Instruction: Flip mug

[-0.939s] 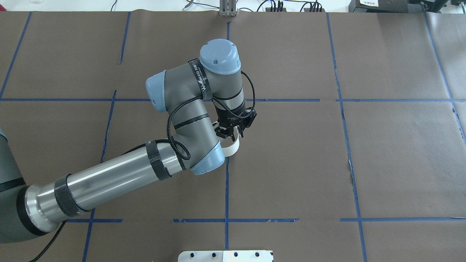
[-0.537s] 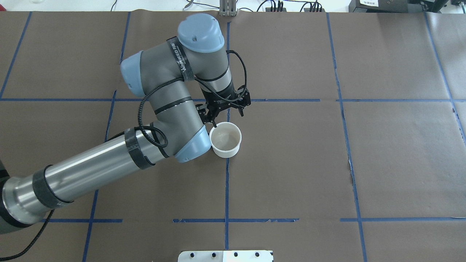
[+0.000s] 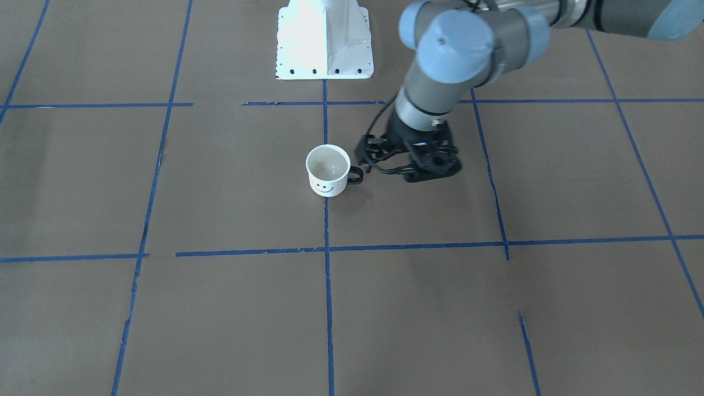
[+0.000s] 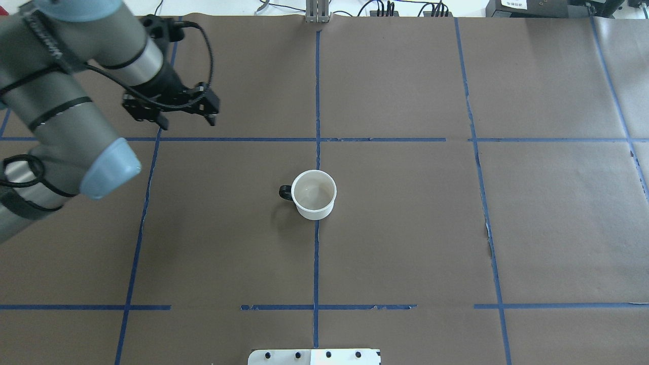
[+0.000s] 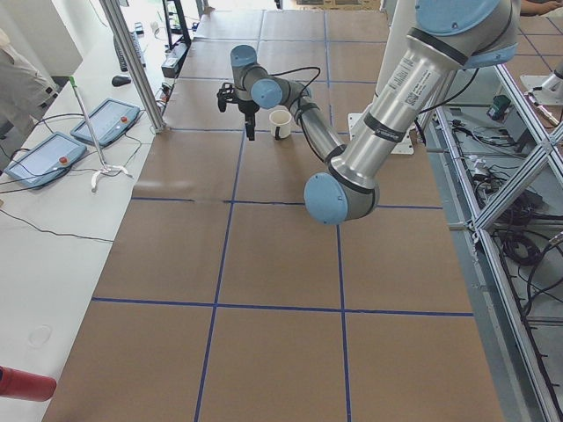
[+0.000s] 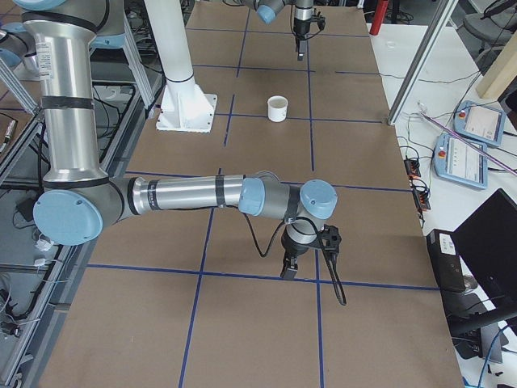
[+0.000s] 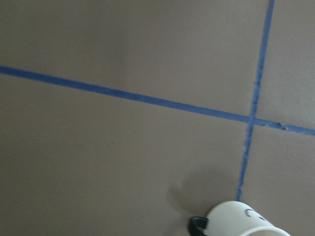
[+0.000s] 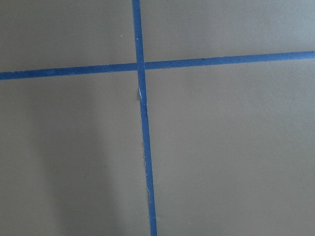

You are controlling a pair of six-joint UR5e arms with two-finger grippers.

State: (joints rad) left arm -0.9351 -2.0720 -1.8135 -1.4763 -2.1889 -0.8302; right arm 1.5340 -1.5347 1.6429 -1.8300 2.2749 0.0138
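Showing left gripper (image 4: 186,120) spread wide, gripping nothing, clear of upright smiley mug (image 4: 314,195) with handle (image 4: 285,192) facing it; right gripper (image 6: 287,268) also open

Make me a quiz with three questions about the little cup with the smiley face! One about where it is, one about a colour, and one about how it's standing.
1. Where does the mug stand?
A. On a white plate
B. On a blue tape line
C. Inside a box

2. What colour is the mug's handle?
A. Black
B. Red
C. Yellow

3. How is the mug sitting?
A. Upside down
B. Lying on its side
C. Upright, with its opening facing up

Answers:
1. B, the tape line runs straight under the mug in the overhead view.
2. A, the thin loop on its side is black against the white cup.
3. C, you can look right down into its white inside from above.
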